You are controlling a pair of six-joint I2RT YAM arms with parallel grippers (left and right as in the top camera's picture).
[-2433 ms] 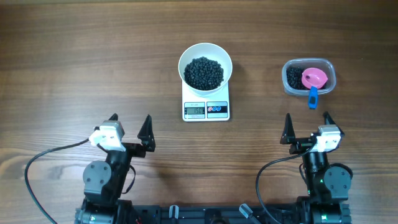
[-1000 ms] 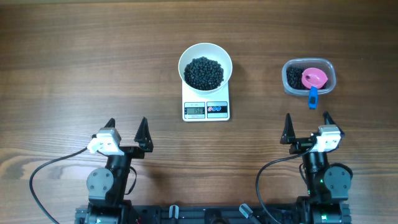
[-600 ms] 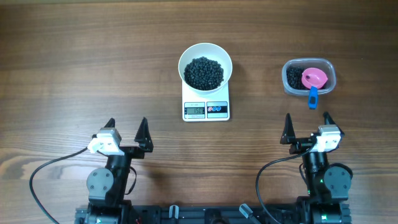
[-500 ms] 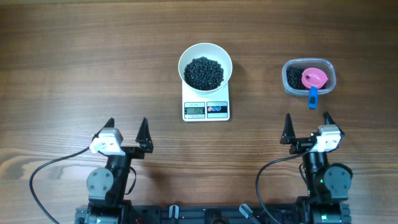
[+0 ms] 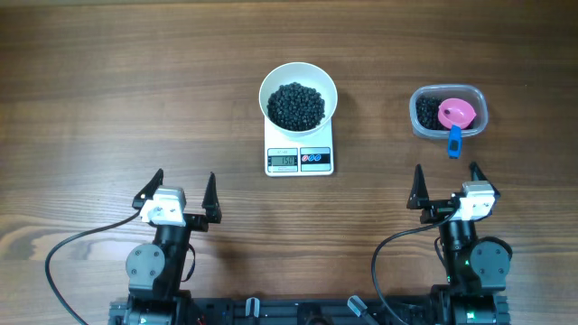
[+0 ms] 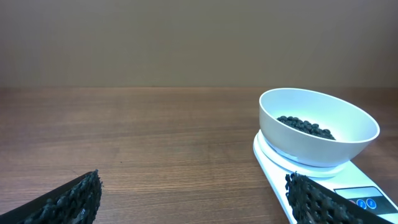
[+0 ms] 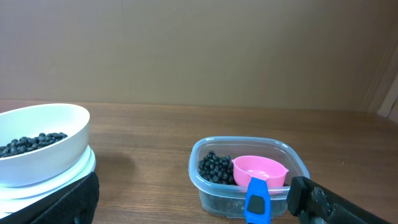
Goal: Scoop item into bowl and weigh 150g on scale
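Observation:
A white bowl point(image 5: 298, 97) point(image 6: 318, 134) point(image 7: 37, 149) stands on the white scale point(image 5: 300, 159) point(image 6: 348, 196) at the table's middle and holds a heap of the black beads point(image 5: 297, 105) point(image 6: 305, 126) point(image 7: 28, 142). More black beads point(image 5: 426, 112) point(image 7: 216, 167) lie in a clear tub point(image 5: 449, 112) point(image 7: 249, 177) at the right, under a pink scoop point(image 5: 456, 113) point(image 7: 260, 172) with a blue handle point(image 5: 454, 141) point(image 7: 255, 199). My left gripper point(image 5: 178, 188) point(image 6: 193, 199) is open near the front edge, left of the scale. My right gripper point(image 5: 446, 186) point(image 7: 196, 202) is open in front of the tub. Neither holds anything.
Both arm bases point(image 5: 155, 262) and their cables sit at the table's front edge. Bare wood table point(image 5: 108, 81) stretches to the left of the scale and between the scale and the tub.
The left gripper drew back toward the front edge and swung slightly to face straight ahead. The right arm, bowl, scale and tub have not moved.

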